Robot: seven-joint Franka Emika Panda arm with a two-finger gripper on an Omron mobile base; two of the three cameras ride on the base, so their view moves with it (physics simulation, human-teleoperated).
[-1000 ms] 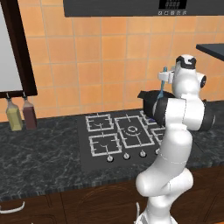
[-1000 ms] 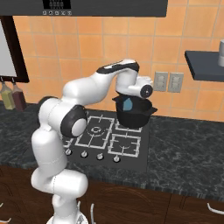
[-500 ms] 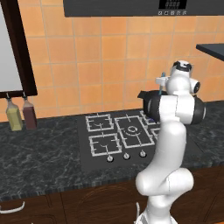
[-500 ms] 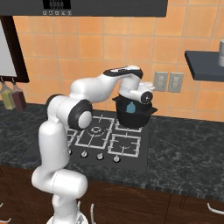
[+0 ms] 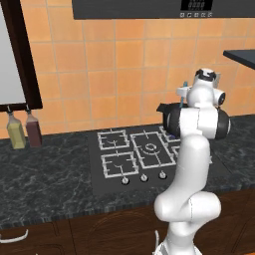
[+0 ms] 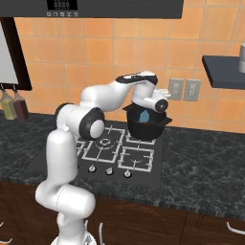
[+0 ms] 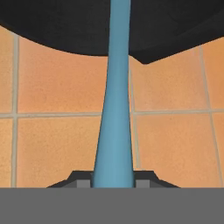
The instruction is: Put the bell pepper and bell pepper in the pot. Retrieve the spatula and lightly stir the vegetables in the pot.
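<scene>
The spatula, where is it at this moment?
In the hand view the spatula stands clamped in the gripper; in the right base view its blue head is at the pot on the stove.

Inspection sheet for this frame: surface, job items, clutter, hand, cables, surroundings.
Surface: dark speckled counter with a black cooktop.
Job's things: black pot on the back burner; light-blue spatula, head down inside the pot; peppers cannot be made out.
Clutter: two bottles at the wall, apart from the cooktop.
Hand: hand shut on the spatula's handle, above the pot.
Cables: nothing seen.
Surroundings: orange tiled wall, wall outlets, dark shelf.
</scene>
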